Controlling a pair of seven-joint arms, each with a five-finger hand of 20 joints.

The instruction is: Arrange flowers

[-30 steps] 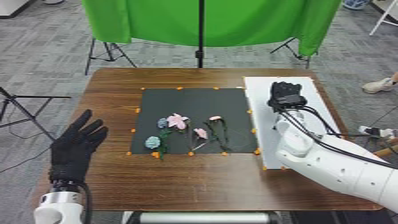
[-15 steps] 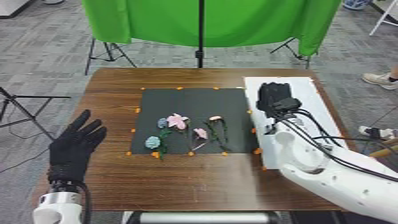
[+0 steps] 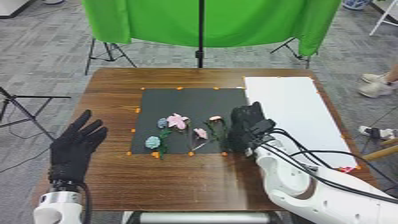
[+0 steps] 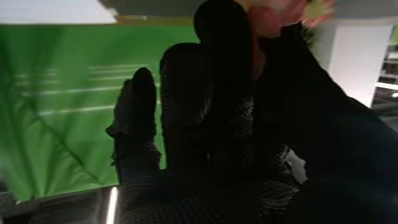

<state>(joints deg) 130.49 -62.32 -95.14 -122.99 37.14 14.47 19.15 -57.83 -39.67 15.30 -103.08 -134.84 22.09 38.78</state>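
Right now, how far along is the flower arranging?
Most of it looks done: the light blue flower and others lie loose on the black mat. A pink bloom shows at the right hand; whether it is gripped, I can't tell. Left to do, likely: placing that pink bloom on the mat.

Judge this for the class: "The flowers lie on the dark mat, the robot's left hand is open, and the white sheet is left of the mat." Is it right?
Not quite. The head view shows the white sheet right of the dark mat. The flowers and open left hand are as stated.
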